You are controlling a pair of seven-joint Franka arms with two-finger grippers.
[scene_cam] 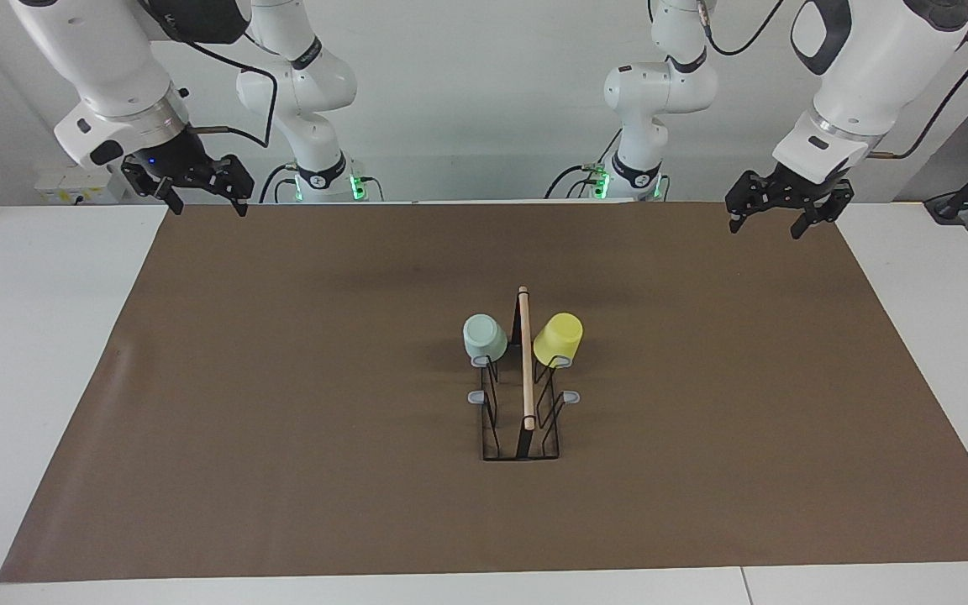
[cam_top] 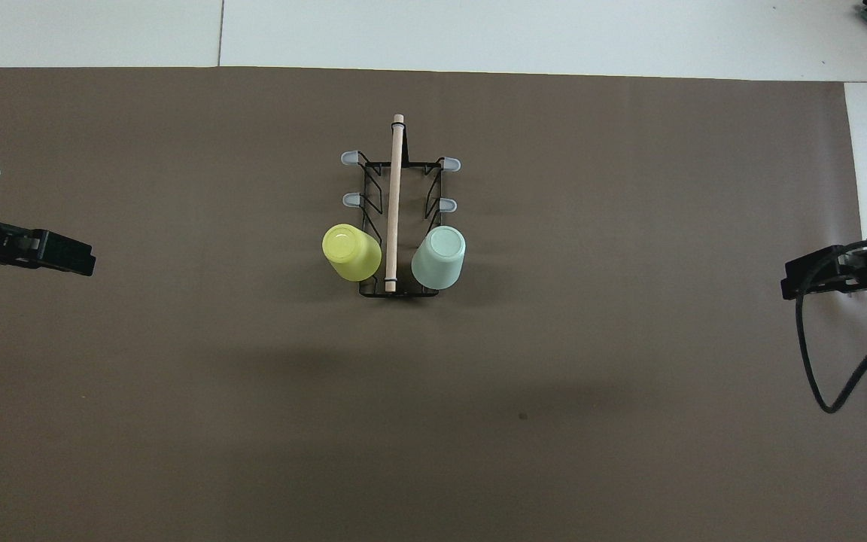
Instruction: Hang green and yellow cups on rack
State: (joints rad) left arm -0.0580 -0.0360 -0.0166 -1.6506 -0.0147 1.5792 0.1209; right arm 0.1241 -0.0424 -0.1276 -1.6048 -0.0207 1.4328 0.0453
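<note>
The black wire rack (scene_cam: pixel 526 370) with its wooden rod stands in the middle of the brown mat; it also shows in the overhead view (cam_top: pixel 394 188). The yellow cup (scene_cam: pixel 558 339) hangs mouth down on the prong nearest the robots on the left arm's side, also seen from overhead (cam_top: pixel 351 252). The pale green cup (scene_cam: pixel 484 336) hangs the same way on the prong across the rod, toward the right arm's end (cam_top: pixel 439 257). My left gripper (scene_cam: pixel 768 223) is open and empty, raised over the mat's side (cam_top: pixel 65 254). My right gripper (scene_cam: pixel 207 202) is open and empty over the other side (cam_top: pixel 802 280).
The brown mat (scene_cam: pixel 282 420) covers most of the white table (scene_cam: pixel 30 378). The rack's other grey-tipped prongs (cam_top: pixel 349 199) are bare. A black cable (cam_top: pixel 817 376) loops down from the right arm.
</note>
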